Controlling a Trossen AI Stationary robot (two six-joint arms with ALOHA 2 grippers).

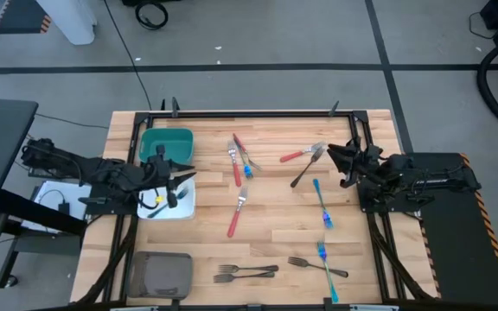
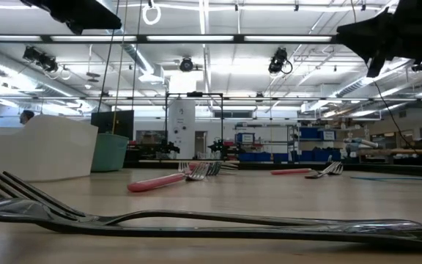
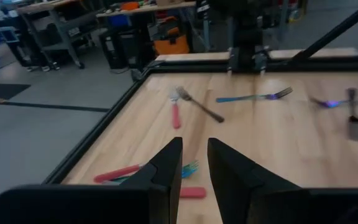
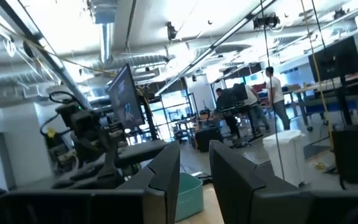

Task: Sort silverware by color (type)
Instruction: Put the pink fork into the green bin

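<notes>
The silverware lies scattered flat on the wooden table (image 1: 275, 233). There are red-handled forks (image 1: 236, 162) (image 1: 300, 155) (image 1: 237, 216), blue-handled ones (image 1: 247, 166) (image 1: 321, 200) (image 1: 327, 269), and dark metal ones (image 1: 304, 173) (image 1: 245, 273) (image 1: 314, 263). My left gripper (image 1: 182, 177) (image 3: 194, 165) hovers above the white bin (image 1: 186, 207), part open and holding nothing, aimed at the red and blue forks (image 3: 185, 171). My right gripper (image 1: 334, 156) (image 4: 194, 168) hangs high near the right edge, open and holding nothing, beside a red and a dark fork.
A green bin (image 1: 168, 141) stands at the far left, the white bin in front of it, and a grey bin (image 1: 161, 275) at the near left corner. A black frame (image 1: 258, 113) rims the table. In the low view a dark fork (image 2: 196, 220) lies close in front.
</notes>
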